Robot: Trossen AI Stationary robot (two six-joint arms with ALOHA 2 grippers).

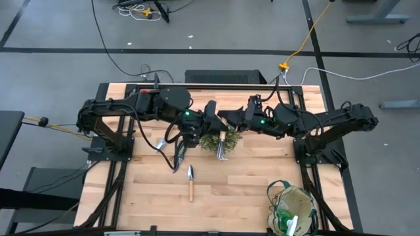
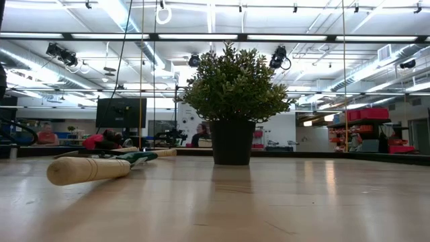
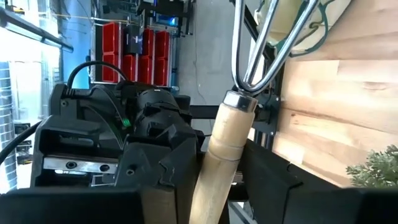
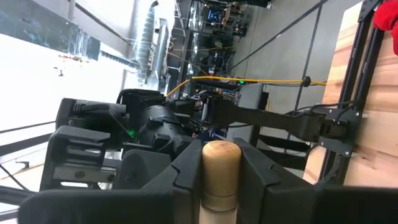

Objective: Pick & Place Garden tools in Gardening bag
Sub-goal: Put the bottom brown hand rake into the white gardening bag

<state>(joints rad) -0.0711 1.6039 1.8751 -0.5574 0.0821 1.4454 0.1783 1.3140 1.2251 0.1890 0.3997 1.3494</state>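
A hand rake with a wooden handle and chrome prongs (image 1: 223,147) is held level above the table by my right gripper, beside the bushy plant (image 1: 211,141), prongs toward the near edge. My left gripper (image 1: 214,124) and my right gripper (image 1: 230,123) meet over the table's middle, the right shut on the handle, the left part open around it. A wooden-handled trowel (image 1: 190,180) lies flat on the table. Another metal tool (image 1: 178,157) lies to its left. The beige gardening bag (image 1: 293,210) stands at the near right corner with green and white items inside. My left gripper, part open, has the rake's wooden handle (image 3: 211,168) loose between its two fingers, a little behind the metal collar (image 3: 241,101). The fingers come level from the table's left and lie across the handle. The prongs (image 3: 261,50) stick out toward the bag, clear of the table. My right gripper pinches the same handle just below its rounded butt end (image 4: 220,155) between its two fingers (image 4: 186,177). The fingers come level from the table's right, across the handle. The rest of the handle is hidden below the fingers.
The potted plant (image 2: 232,94) stands mid-table right under the grippers. In the low view the trowel's handle (image 2: 87,169), a green-handled tool (image 2: 142,158) and red gloves (image 2: 101,141) lie at the left. Bare wood lies between the trowel and the bag.
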